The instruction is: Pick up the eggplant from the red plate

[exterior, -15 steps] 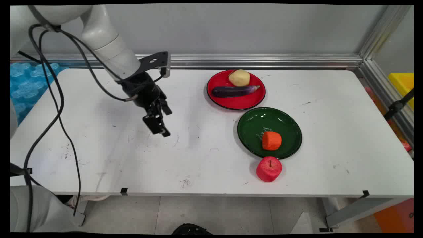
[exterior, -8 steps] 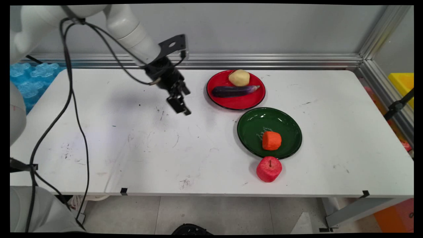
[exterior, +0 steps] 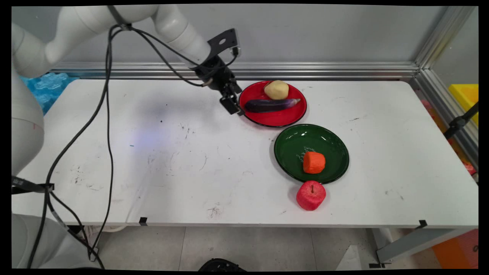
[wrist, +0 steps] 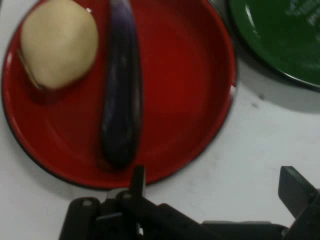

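My gripper point(exterior: 233, 107) hangs just left of the red plate point(exterior: 284, 118), close to the blunt end of the purple eggplant point(exterior: 271, 105). In the hand view its fingers point(wrist: 138, 181) stand wide apart with nothing between them, so the gripper point(wrist: 215, 182) is open. The eggplant point(wrist: 121, 85) lies across the red plate point(wrist: 192, 75), and a pale yellow potato point(wrist: 59, 42) sits beside it; in the main view the potato point(exterior: 276, 89) is at the plate's far side.
A green plate point(exterior: 332, 147) holding an orange carrot chunk point(exterior: 314, 162) lies nearer, right of centre; its rim point(wrist: 260, 47) shows in the hand view. A red apple point(exterior: 311, 195) stands on the table in front of it. A metal rail point(exterior: 305, 70) runs along the back.
The gripper has travelled from the table's left middle up and to the right, ending beside the red plate. Nothing on the table has shifted.
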Tool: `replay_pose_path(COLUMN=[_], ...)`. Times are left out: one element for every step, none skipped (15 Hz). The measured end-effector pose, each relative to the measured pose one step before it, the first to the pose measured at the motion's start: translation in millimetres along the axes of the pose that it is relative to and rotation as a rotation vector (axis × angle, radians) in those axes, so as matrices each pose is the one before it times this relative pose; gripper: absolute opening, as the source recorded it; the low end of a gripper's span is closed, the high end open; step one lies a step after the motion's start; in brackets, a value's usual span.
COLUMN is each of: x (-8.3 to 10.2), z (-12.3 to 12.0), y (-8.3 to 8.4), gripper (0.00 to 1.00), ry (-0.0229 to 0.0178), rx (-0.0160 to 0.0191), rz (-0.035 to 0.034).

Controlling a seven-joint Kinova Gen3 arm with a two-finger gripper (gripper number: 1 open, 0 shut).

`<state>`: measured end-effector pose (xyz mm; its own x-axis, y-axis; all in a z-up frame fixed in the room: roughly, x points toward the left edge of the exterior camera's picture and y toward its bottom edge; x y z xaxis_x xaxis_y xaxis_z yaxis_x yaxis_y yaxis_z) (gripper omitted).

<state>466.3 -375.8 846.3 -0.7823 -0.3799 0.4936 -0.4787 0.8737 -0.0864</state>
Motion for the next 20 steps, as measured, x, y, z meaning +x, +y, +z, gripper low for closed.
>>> replay_pose_path(x=[1.93, 1.48, 1.01, 0.96, 0.29, 0.05, -0.14, -0.14, -0.36, -0.24, -0.3, -0.24, -0.29, -0.55, -0.23, -0.36, -0.3, -0.5, -0.52, -0.44], z=[6.94, 6.87, 6.2, 8.35, 6.13, 5.94, 6.89, 6.59, 5.36, 6.03, 5.61, 4.68, 3.0, 5.09, 4.0, 4.46, 3.61, 3.83, 3.7, 2.81], y=[-6.32, -5.68, -4.57, -5.57, -3.72, -3.58, -3.75, -3.45, -2.65, -2.89, -2.45, -1.84, -0.99, -1.51, -1.09, -1.12, -0.8, -0.63, -0.5, -0.4], gripper=[1.0, 1.0, 1.0, 1.0, 1.0, 1.0, 1.0, 1.0, 1.0, 1.0, 1.0, 1.0, 1.0, 1.0, 1.0, 1.0, 1.0, 1.0, 1.0, 1.0], ry=[0.00969, 0.00911, 0.00721, 0.00844, 0.00518, 0.00455, 0.00447, 0.00436, 0.00344, 0.00406, 0.00349, 0.00297, 0.00173, 0.00258, 0.00276, 0.00301, 0.00257, 0.0028, 0.00237, 0.00196], rx=[0.00732, 0.00591, 0.0043, 0.00476, 0.00275, 0.00274, 0.00282, 0.00263, 0.00196, 0.00254, 0.00155, 0.00051, -0.00019, -0.00069, -0.00023, -0.0002, -0.00023, -0.00082, -0.00083, -0.00046], rz=[-0.00007, -0.00072, -0.00076, -0.0015, -0.00136, -0.00139, -0.00127, -0.00117, -0.001, -0.00078, -0.00039, 0.00023, 0.00015, 0.0007, 0.00187, 0.00246, 0.0021, 0.00206, 0.0021, 0.00151])
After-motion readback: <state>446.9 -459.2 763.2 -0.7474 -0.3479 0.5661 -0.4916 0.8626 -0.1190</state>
